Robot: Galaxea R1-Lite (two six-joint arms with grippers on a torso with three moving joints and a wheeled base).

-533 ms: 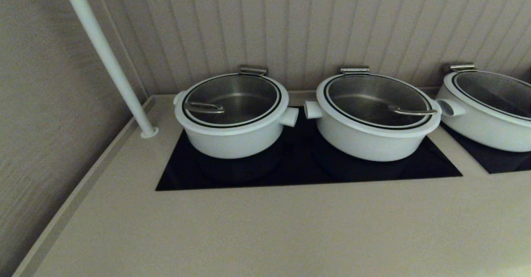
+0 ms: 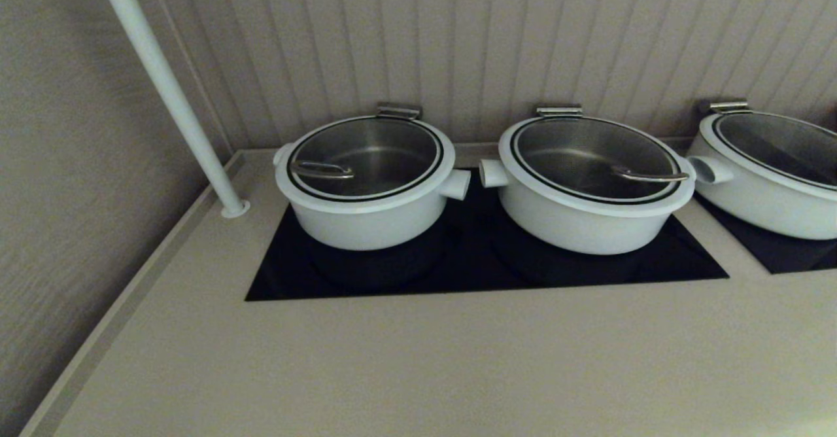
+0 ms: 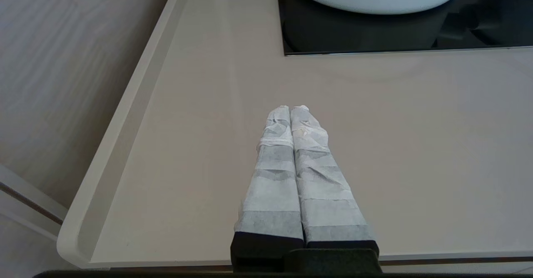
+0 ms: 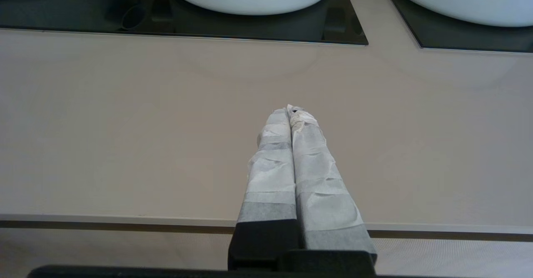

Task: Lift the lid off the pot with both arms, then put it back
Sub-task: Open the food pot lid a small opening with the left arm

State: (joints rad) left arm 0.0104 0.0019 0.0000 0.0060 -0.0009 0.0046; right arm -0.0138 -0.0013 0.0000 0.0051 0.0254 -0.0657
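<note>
Nothing has shifted since half a second ago: the round glass lid with steel wire handle (image 2: pixel 366 156) sits on the deep white pot (image 2: pixel 369 218), centre-left of the head view. Left hand (image 3: pixel 290 110) and right hand (image 4: pixel 289 110), both pressed closed and empty, hover over the beige worktop (image 2: pixel 418 358); the lift hasn't begun.

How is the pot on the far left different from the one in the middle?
The left pot and the middle pot look about the same in size and shape. The left pot's lid has its wire handle toward the pole, the middle pot's lid toward the opposite side. Both are white, closed, on the black cooktop.
</note>
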